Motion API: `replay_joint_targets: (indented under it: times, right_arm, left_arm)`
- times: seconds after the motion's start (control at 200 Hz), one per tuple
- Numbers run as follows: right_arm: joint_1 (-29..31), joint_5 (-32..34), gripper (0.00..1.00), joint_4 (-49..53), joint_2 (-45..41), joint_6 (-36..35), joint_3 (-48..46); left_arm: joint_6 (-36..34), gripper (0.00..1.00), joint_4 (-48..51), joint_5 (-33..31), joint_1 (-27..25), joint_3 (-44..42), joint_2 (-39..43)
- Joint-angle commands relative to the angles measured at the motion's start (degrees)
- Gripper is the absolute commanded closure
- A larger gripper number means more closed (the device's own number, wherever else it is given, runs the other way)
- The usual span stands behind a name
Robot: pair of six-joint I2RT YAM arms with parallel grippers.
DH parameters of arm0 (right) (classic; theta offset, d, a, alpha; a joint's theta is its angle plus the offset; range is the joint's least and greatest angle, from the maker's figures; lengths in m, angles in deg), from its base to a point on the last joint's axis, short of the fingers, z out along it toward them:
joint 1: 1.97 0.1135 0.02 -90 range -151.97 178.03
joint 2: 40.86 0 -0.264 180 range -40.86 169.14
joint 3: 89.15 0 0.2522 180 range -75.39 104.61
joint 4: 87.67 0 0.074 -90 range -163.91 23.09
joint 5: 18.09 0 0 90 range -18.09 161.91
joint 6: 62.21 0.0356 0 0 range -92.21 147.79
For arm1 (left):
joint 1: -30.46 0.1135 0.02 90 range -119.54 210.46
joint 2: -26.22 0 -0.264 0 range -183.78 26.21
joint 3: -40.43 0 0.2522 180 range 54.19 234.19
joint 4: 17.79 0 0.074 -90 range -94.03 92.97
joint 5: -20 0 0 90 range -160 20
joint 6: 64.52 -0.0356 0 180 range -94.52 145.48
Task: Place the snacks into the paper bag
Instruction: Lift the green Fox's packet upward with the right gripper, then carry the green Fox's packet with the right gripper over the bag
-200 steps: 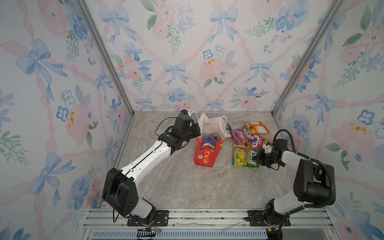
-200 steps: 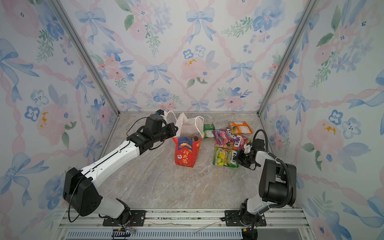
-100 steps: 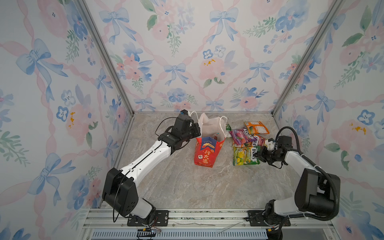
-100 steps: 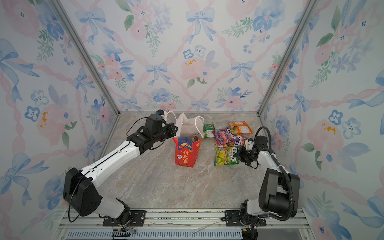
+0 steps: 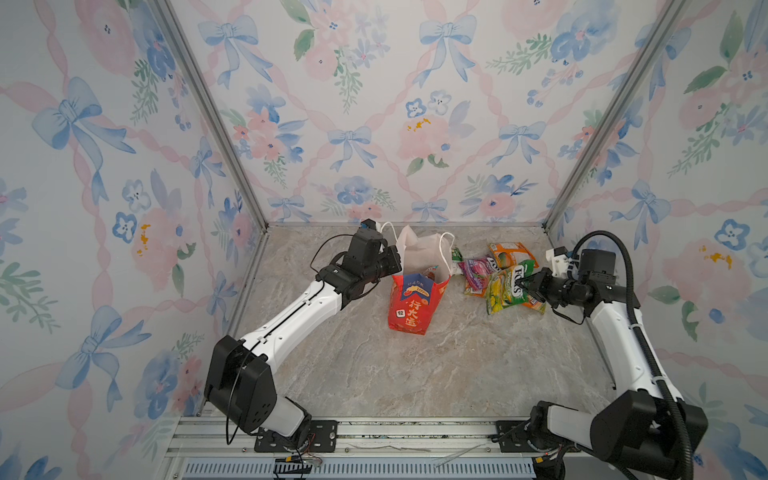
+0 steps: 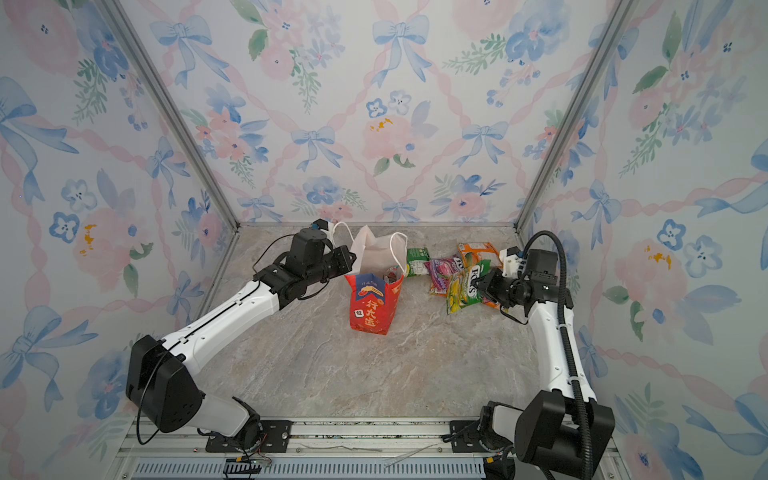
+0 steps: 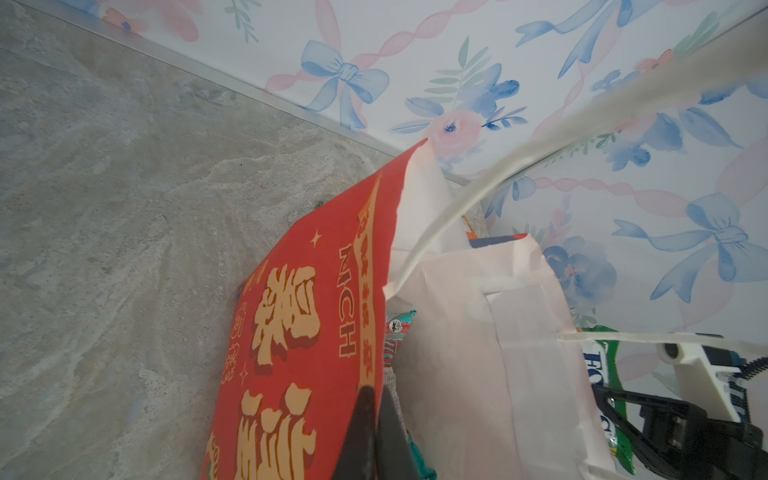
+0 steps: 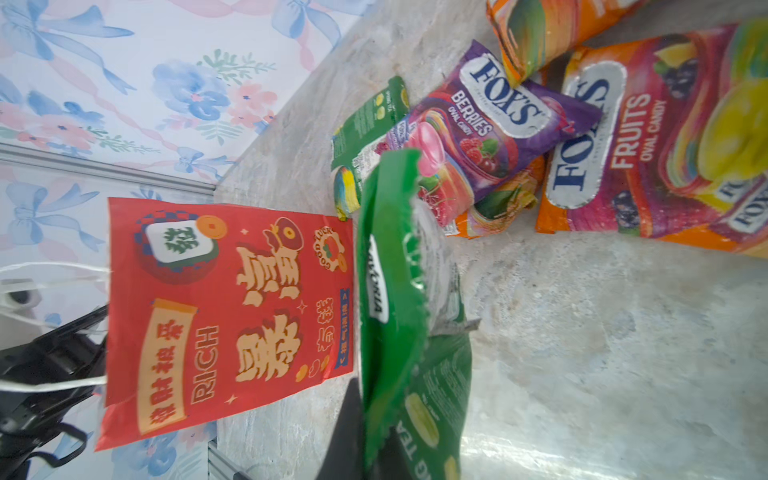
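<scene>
Since a second ago my right arm is swinging its elbow outward and tipping the yellow-green packet (image 5: 509, 286) up off the tabletop (image 5: 415, 374). The right gripper (image 5: 527, 286) is pinching the packet's right edge. My left gripper (image 5: 395, 266) is clamping the left wall of the paper bag (image 5: 409, 305), which is standing mid-scene, just left of the remaining snacks (image 5: 478, 270). I am expecting trouble on the carry: the limp packet may be slipping from so thin a pinch, or snagging a cord handle (image 7: 519, 162) and tipping the light bag.
</scene>
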Motion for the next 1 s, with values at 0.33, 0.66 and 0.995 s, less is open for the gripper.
replay_joint_targets:
  times: [0.33,0.66,0.995]
  right_arm:
    - [3.3,-7.8,1.00,6.9,-2.9,4.9,25.7]
    - [16.4,-5.6,1.00,4.6,6.5,6.7,48.3]
    - [32.7,5.3,1.00,15.8,23.2,-2.8,71.9]
  left_arm:
    - [-0.7,1.00,-0.1,1.8,0.3,-0.6,-0.9]
    - [-0.6,1.00,-0.1,1.8,0.1,-0.1,-0.5]
    - [-0.7,1.00,0.0,2.0,-0.5,0.9,-1.6]
